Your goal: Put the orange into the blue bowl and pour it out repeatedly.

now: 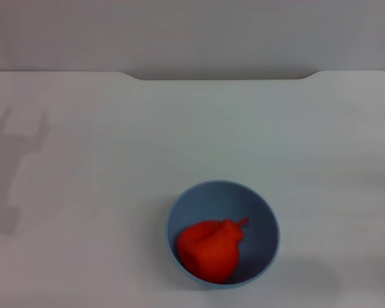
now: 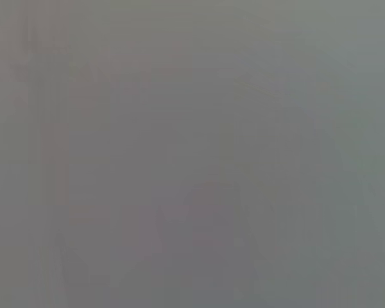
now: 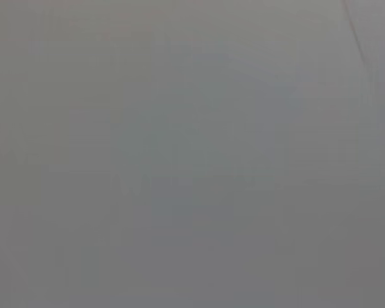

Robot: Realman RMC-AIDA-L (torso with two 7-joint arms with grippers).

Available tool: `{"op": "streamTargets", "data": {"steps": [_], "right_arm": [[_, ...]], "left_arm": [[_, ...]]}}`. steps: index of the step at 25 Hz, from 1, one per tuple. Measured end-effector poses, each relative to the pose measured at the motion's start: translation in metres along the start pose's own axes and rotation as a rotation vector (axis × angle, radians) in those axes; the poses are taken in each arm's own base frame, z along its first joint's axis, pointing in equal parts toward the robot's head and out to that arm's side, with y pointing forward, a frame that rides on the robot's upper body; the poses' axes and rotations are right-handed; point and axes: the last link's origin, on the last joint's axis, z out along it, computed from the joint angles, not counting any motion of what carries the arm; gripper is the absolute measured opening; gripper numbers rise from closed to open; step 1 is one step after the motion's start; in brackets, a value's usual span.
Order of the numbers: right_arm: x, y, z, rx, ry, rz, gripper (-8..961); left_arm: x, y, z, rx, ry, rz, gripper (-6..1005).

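A white table fills almost the whole head view, its far edge meeting a grey wall with a shallow notch cut along that edge. A soft grey shadow lies on the tabletop at the robot's left. Near the front edge, a little right of centre, the blue bowl stands upright on the table with its opening facing up. The orange lies inside the bowl, resting against the near-left part of the inner wall, its small stem pointing toward the far right. Neither gripper appears in any view, but the left one's jaws are open; how the right one's jaws stand cannot be told, as both wrist views show only a featureless grey blur.
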Motion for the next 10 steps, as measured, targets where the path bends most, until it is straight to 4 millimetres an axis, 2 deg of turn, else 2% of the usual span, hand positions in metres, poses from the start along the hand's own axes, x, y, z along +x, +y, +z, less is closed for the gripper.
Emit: {"op": "streamTargets", "data": {"steps": [5,10], "right_arm": [[0.011,0.019,-0.001,-0.030,0.042,0.050,376],[0.016,0.031,-0.001,-0.070,0.064,0.045,376]], "left_arm": [[-0.003,0.010,0.000,-0.008,-0.009,-0.003,796],[0.001,0.010,-0.001,0.004,0.021,-0.024,797]]}}
